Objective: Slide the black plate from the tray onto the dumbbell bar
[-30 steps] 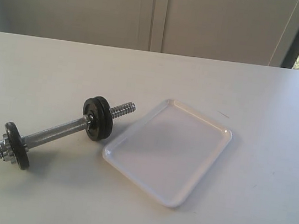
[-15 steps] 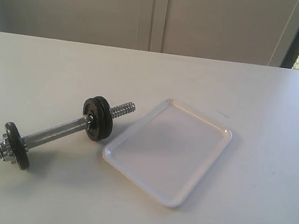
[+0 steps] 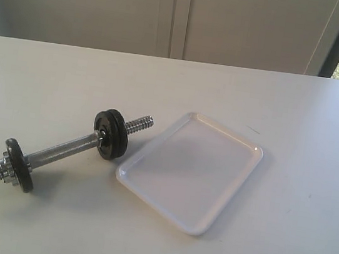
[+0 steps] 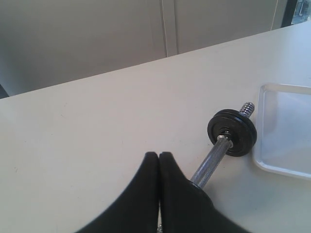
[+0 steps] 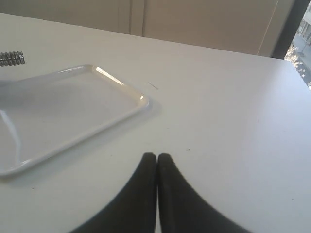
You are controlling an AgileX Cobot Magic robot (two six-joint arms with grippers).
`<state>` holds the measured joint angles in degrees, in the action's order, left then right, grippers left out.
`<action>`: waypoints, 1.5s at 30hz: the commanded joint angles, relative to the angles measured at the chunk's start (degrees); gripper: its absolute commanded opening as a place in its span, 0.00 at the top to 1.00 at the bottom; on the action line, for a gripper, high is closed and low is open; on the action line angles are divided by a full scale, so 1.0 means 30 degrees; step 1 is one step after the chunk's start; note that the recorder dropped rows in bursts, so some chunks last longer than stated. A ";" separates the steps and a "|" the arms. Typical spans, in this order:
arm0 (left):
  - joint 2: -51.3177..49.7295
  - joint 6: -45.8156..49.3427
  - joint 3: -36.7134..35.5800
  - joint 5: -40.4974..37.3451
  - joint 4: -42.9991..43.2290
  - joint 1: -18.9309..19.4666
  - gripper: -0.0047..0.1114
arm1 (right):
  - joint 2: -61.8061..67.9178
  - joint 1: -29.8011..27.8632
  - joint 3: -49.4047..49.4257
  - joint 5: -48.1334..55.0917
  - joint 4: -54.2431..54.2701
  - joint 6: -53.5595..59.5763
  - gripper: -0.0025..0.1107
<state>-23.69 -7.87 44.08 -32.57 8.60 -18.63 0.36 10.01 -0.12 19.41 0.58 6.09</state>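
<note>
Shows left gripper [image 4: 159, 158] and right gripper [image 5: 156, 158] with jaws pressed together, gripping nothing, the left above the dumbbell bar [image 3: 65, 149], the right near the tray [image 3: 195, 168]. Finds the black plate [image 3: 120, 130] upright on the bar's far right threaded part, just left of the tray, on the white table [image 3: 255, 101].

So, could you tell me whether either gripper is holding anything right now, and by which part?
Nothing is held: the left gripper and the right gripper are both shut, with nothing between them.
</note>
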 commanded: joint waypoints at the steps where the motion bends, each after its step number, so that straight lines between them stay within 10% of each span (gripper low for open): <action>1: 0.0090 0.0028 -0.0093 0.0006 -0.0019 0.0100 0.96 | -0.0120 0.0097 0.0041 -0.0039 -0.0089 -0.0088 0.97; 11: 0.0473 -0.0108 -0.0693 0.1903 -0.2713 0.5052 0.96 | -0.0120 0.0097 0.0041 -0.0039 -0.0089 -0.0088 0.97; 21: 0.0275 -0.0151 -0.1446 0.4597 -0.4056 0.5288 0.96 | -0.0120 0.0097 0.0041 -0.0039 -0.0089 -0.0088 0.97; 39: 0.6688 0.0315 -1.4692 1.7130 -0.4854 0.7413 0.96 | -0.0120 0.0097 0.0041 -0.0038 -0.0052 0.0244 0.97; 45: 0.7896 0.1150 -1.4692 1.1775 -0.4773 0.8595 0.96 | -0.0120 0.0097 0.0041 -0.0038 -0.0052 0.0244 0.97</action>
<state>-0.64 -6.25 0.30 9.07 -5.26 5.58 0.36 10.01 -0.12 19.51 0.58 6.58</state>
